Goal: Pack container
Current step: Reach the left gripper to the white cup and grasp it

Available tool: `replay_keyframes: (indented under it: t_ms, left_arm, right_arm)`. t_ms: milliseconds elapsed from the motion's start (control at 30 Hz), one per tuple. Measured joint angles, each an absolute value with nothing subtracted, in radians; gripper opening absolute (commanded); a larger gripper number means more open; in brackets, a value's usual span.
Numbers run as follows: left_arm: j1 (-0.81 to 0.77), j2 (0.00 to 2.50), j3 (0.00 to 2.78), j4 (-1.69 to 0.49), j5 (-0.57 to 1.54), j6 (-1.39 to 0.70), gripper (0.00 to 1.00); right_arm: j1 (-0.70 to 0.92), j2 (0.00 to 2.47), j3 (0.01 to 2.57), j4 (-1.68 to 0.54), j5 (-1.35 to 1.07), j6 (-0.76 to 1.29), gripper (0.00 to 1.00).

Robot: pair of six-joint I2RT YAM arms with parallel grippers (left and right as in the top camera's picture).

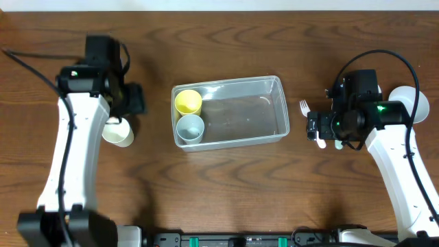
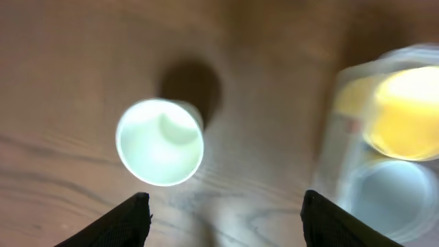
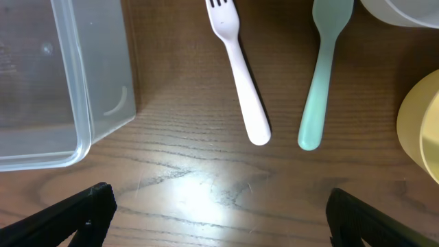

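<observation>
The container [image 1: 248,118] is a clear rectangular tub in the middle of the table. It holds a yellow cup [image 1: 188,101] and a pale blue cup [image 1: 190,127] at its left end. A whitish cup [image 1: 118,132] stands upright on the table left of it, also in the left wrist view [image 2: 160,142]. My left gripper [image 2: 226,219] is open and empty above the table between that cup and the container [image 2: 339,137]. My right gripper [image 3: 219,213] is open and empty over bare wood right of the container's corner [image 3: 89,103], just short of a white fork [image 3: 240,82] and a mint spoon [image 3: 321,82].
A white bowl [image 1: 414,103] sits at the far right under the right arm, and another white cup's edge shows in the right wrist view [image 3: 401,10]. The rim of a yellow bowl [image 3: 422,130] shows at that view's right edge. The fork's tines [image 1: 302,106] show overhead.
</observation>
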State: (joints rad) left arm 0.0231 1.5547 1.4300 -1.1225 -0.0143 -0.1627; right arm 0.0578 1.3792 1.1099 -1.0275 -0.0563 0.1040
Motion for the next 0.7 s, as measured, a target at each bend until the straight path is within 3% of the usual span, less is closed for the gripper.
replay_keyframes:
  t_ms: [267, 333, 433, 667, 700]
  left_arm:
    - [0.082, 1.635, 1.147, -0.931, 0.032, -0.184, 0.71]
    - [0.084, 1.657, 1.121, -0.907, 0.043, -0.186, 0.63]
    - [0.084, 1.684, 1.117, -0.892, 0.049, -0.196, 0.36]
    - [0.084, 1.689, 1.117, -0.881, 0.053, -0.192, 0.19]
    - [0.084, 1.689, 1.117, -0.881, 0.053, -0.191, 0.11]
  right_arm:
    - [0.058, 1.379, 1.11, -1.031, -0.056, 0.104, 0.99]
    - [0.058, 1.379, 1.11, -1.034, -0.056, 0.104, 0.99]
    - [0.058, 1.379, 1.11, -1.035, -0.056, 0.104, 0.99]
    - [0.058, 1.379, 1.11, -1.037, -0.056, 0.104, 0.99]
    - [0.058, 1.379, 1.11, -1.037, -0.056, 0.104, 0.99]
